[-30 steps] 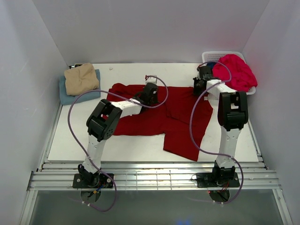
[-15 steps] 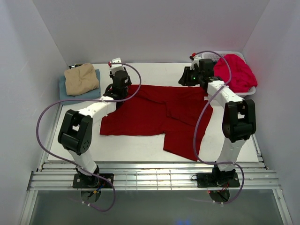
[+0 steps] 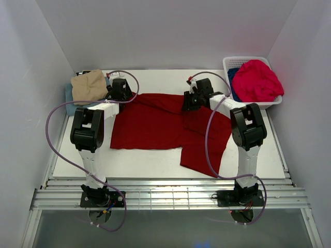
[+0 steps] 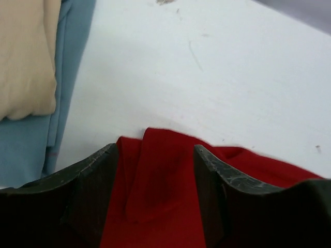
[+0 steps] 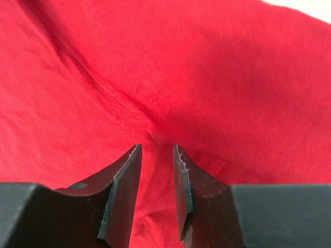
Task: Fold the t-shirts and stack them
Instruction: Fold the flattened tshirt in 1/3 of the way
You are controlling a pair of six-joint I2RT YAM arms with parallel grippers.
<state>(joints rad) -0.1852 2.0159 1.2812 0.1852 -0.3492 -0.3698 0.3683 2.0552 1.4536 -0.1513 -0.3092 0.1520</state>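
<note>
The dark red t-shirt (image 3: 155,124) lies spread on the white table (image 3: 155,163), with one part hanging toward the front right. My left gripper (image 3: 120,91) is at its back left corner. It is open, with a raised fold of the shirt (image 4: 155,170) between the fingers (image 4: 98,170). My right gripper (image 3: 189,101) is down on the shirt's back middle. Its jaws stand a narrow gap apart with red cloth (image 5: 207,77) creased between the fingertips (image 5: 129,170). The tan t-shirt (image 3: 89,86) lies on the light blue t-shirt (image 3: 72,106) at the back left.
A white lattice basket (image 3: 234,63) stands at the back right. It holds the bright pinkish-red t-shirt (image 3: 258,80) and a bit of the deep blue t-shirt (image 3: 231,77). White walls close in the table on three sides.
My left gripper has swung from the shirt's middle to its back left corner. My right gripper has moved left from beside the basket and come down on the shirt.
</note>
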